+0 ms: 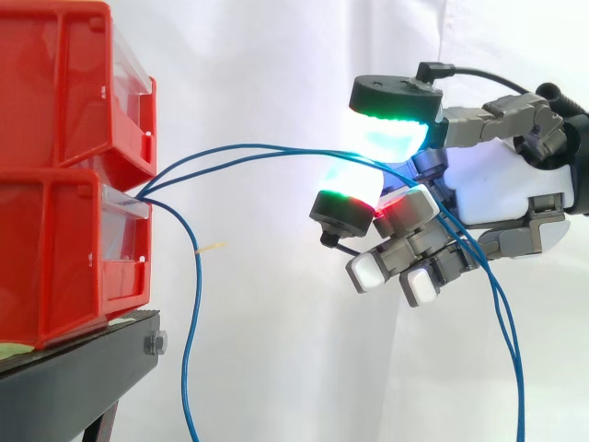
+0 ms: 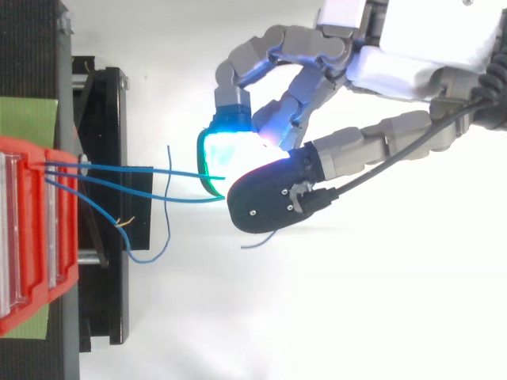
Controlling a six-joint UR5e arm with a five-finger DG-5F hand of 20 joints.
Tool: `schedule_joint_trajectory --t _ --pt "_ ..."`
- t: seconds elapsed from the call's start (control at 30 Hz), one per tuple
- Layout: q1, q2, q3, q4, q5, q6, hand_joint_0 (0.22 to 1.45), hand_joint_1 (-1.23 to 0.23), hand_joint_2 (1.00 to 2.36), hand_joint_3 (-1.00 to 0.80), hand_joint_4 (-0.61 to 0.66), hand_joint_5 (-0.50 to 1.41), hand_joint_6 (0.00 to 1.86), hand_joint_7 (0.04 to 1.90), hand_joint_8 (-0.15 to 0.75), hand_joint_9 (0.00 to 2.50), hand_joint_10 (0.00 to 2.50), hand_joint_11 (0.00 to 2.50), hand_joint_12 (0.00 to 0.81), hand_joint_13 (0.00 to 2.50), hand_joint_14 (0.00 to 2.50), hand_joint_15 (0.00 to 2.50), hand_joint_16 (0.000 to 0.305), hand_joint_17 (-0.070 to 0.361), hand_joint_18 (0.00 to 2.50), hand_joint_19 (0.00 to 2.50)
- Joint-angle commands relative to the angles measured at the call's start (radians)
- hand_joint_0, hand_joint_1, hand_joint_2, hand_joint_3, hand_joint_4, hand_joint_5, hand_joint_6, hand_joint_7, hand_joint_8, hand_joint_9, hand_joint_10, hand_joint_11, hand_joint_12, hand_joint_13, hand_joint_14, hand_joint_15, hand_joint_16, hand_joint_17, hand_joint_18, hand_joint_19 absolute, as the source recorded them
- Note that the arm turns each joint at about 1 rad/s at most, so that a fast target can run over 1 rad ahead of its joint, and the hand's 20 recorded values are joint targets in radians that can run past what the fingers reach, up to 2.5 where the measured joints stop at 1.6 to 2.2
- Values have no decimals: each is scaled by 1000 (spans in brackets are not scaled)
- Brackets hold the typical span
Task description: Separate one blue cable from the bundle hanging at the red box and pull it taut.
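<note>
A: Since the side view looks level across the work, start there: what does the hand (image 1: pixel 515 180) have?

B: It sits at 3 o'clock, fingers curled, its glowing pads (image 1: pixel 394 138) closed on the blue cables (image 1: pixel 258 149). Two strands leave the gap between the red bins (image 1: pixel 64 184) at 9 o'clock and arc across to the pads. From there they trail off past the palm toward 5 o'clock.

A: Two, not one?

B: Both run into the pinch, though I can't be sure from here that both are truly clamped. A third cable (image 1: pixel 193 313) drops from the same gap toward 6 o'clock, beside the black stand (image 1: pixel 74 368), free of the hand.

A: And from above?

B: The bins lie at 9 o'clock and the hand (image 2: pixel 396 63) reaches in from 1 o'clock. The blue cables (image 2: pixel 158 172) run side by side, slightly apart, to the cyan pad near centre. The third cable (image 2: pixel 95 210) loops toward 8 o'clock, then curls back up across them.

A: So the separating looks only partly done, I'd judge.

B: Agreed. To do it well, let one strand slip out of the pinch and squeeze the other firmly. Then draw slowly toward 3 o'clock, straight away from the bins, until the arc flattens. Pull along the cable's line, not across it, or it may slide from the pads.
</note>
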Motion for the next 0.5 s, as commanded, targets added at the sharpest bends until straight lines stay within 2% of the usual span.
schedule_joint_trajectory --t 0.0,0.07,0.1,0.13,0.17,0.23,0.3,0.47 --pt "3 0 0 0 8 -1 625 -755 1023 -41 83 -159 918 1358 415 1101 22 1171 416 851 18 536 57 128 973 575" --pt "5 0 0 0 15 -1 627 -757 1022 -22 45 -155 917 1358 411 1109 22 1170 416 855 20 528 57 129 978 571" --pt "5 0 -1 0 21 -1 628 -760 1021 -18 14 -153 915 1366 397 1057 22 1066 409 813 18 467 57 128 969 546" --pt "6 0 0 0 24 -1 629 -767 1018 -12 -4 -150 911 1363 387 968 21 835 398 755 13 381 56 126 959 513" --pt "8 0 0 0 26 -2 631 -772 1018 -14 -11 -148 908 1366 381 930 17 733 396 741 12 348 55 124 948 496" --pt "11 0 -1 0 38 4 638 -795 1012 -20 -40 -142 897 1385 338 634 9 253 372 603 8 214 54 121 901 431" --pt "14 -1 0 0 46 8 638 -797 1012 -25 -47 -142 894 1374 315 507 2 80 368 573 7 166 53 119 859 402" --pt "22 0 -1 0 66 21 637 -803 1012 -28 -37 -144 887 1387 261 342 0 0 351 486 3 105 51 115 805 377"
